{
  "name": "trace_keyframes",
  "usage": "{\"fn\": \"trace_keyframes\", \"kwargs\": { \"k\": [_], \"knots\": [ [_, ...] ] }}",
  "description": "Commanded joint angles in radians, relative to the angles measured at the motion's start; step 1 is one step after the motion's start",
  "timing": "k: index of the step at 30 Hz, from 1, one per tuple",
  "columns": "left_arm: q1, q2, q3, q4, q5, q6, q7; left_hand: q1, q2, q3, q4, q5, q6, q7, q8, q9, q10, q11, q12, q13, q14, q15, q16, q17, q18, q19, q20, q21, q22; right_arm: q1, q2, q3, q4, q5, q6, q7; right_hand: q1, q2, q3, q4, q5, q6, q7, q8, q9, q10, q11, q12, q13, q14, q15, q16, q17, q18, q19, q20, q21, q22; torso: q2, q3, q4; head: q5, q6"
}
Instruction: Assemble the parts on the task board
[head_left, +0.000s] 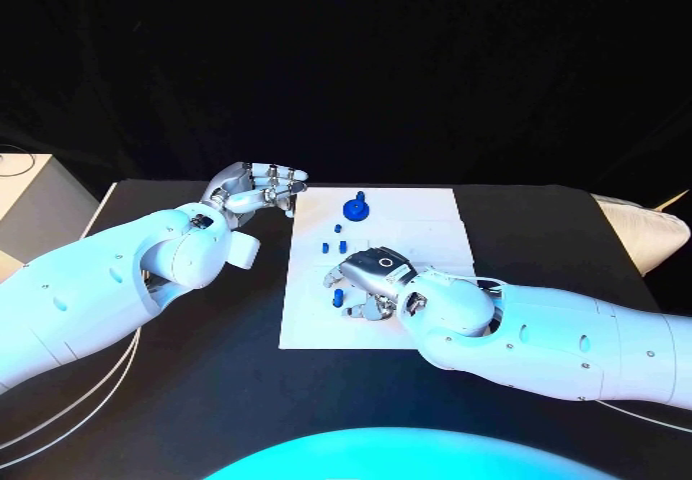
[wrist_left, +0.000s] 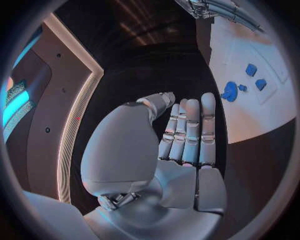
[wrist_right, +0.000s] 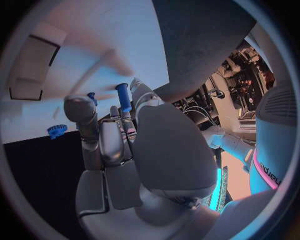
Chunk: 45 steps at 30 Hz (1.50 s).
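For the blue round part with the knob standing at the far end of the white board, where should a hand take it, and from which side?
Probably by the knob on top, coming from above. The blue round part looks like a flat disc low on the task board, so its rim offers the fingers little hold, while the knob rises clear. The left hand hovers nearest, off the board's edge, holding nothing.
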Motion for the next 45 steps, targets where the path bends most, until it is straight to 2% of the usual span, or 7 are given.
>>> {"fn": "trace_keyframes", "kwargs": {
  "k": [1,8,15,23,26,30,45],
  "knots": [
    [0.000,0.001,0.001,0.002,0.004,0.013,0.005,0.002,0.008,-0.002,0.008,-0.001,0.003,-0.001,0.008,-0.002,-0.009,-0.001,0.007,0.001,-0.004,-0.003,-0.004,-0.001,0.016,0.008,-0.001,-0.009,-0.003,-0.001,-0.008,0.000,0.004,-0.002,-0.043,0.002,0.014,-0.003,-0.011,0.016,0.002,-0.007,0.000,-0.004,-0.003,-0.009,0.001,0.003,-0.001,0.000,0.010,-0.003,-0.001,0.014,0.001,0.005,-0.004,-0.001,0.000,-0.0003,0.0007,-0.003,0.002],
    [0.000,0.000,0.001,0.001,0.004,0.013,0.005,0.002,0.008,-0.002,0.008,-0.001,0.003,-0.001,0.008,-0.002,-0.009,-0.001,0.007,0.001,-0.004,-0.003,-0.004,-0.001,0.016,0.008,-0.001,-0.009,-0.003,0.002,-0.043,0.003,0.021,0.023,-0.102,0.015,0.009,-0.001,-0.017,0.019,0.004,-0.006,0.001,-0.002,-0.004,-0.003,-0.001,0.009,0.001,0.003,0.009,0.001,0.006,0.013,0.006,0.005,0.004,0.006,0.000,-0.0005,0.0000,-0.009,0.007],
    [0.000,-0.001,0.000,0.000,0.004,0.014,0.006,0.002,0.008,-0.002,0.008,-0.001,0.003,-0.001,0.009,-0.002,-0.010,-0.001,0.007,0.001,-0.004,-0.003,-0.004,-0.001,0.016,0.009,-0.001,-0.009,-0.003,0.045,-0.152,0.019,0.062,0.320,-0.222,0.137,-0.015,0.044,0.054,0.012,0.016,0.045,0.048,0.024,-0.007,0.230,-0.040,0.112,0.025,0.011,-0.022,0.009,0.027,0.006,0.028,-0.022,0.042,0.045,-0.003,-0.0004,-0.0024,-0.020,0.015],
    [-0.018,-0.010,0.000,0.008,0.005,0.010,0.011,0.001,0.008,-0.003,0.009,-0.001,0.003,-0.001,0.009,-0.002,-0.010,-0.001,0.007,0.001,-0.004,-0.003,-0.004,-0.002,0.016,0.009,-0.001,-0.010,-0.003,0.107,-0.302,0.025,0.095,0.601,-0.103,0.129,-0.122,0.044,0.086,0.011,-0.062,0.113,0.013,0.086,0.015,0.434,-0.094,0.304,0.208,0.046,-0.065,0.097,0.201,-0.021,0.065,-0.060,0.196,0.196,-0.010,-0.0017,-0.0087,-0.038,0.023],
    [-0.025,-0.013,0.000,0.012,0.006,0.009,0.012,0.000,0.008,-0.003,0.010,-0.001,0.003,0.000,0.009,-0.003,-0.009,-0.001,0.008,0.001,-0.004,-0.002,-0.004,-0.002,0.016,0.009,-0.001,-0.010,-0.003,0.114,-0.350,0.024,0.104,0.652,-0.039,0.080,-0.181,0.067,0.065,0.006,-0.049,0.101,0.000,0.139,0.061,0.495,-0.100,1.195,1.166,0.062,-0.068,0.140,0.291,-0.041,0.079,-0.061,0.302,0.305,-0.012,-0.0017,-0.0090,-0.043,0.024],
    [-0.036,-0.020,0.001,0.021,0.008,0.007,0.012,0.000,0.008,-0.003,0.010,-0.001,0.003,0.000,0.009,-0.003,-0.009,-0.001,0.008,0.001,-0.004,-0.002,-0.004,-0.002,0.016,0.009,-0.001,-0.010,-0.003,0.115,-0.412,0.023,0.130,0.668,0.020,-0.010,-0.244,0.082,0.003,0.011,-0.003,0.110,-0.007,0.193,0.105,0.642,-0.103,1.473,1.472,0.096,-0.069,0.215,0.491,-0.063,0.103,-0.062,0.427,0.425,-0.013,0.0002,-0.0116,-0.044,0.022],
    [-0.050,-0.033,0.001,0.049,0.011,0.004,0.014,-0.001,0.007,-0.005,0.011,-0.001,0.002,0.000,0.009,-0.003,-0.009,-0.001,0.009,0.001,-0.004,-0.002,-0.004,-0.002,0.015,0.009,-0.001,-0.011,-0.004,0.093,-0.476,0.015,0.207,0.585,0.070,-0.270,-0.357,0.092,-0.120,0.018,0.105,0.123,-0.021,0.235,0.142,0.666,-0.116,1.504,1.506,0.114,-0.076,0.245,0.589,-0.082,0.119,-0.069,0.528,0.523,-0.014,-0.0028,-0.0113,-0.057,0.015]
  ]
}}
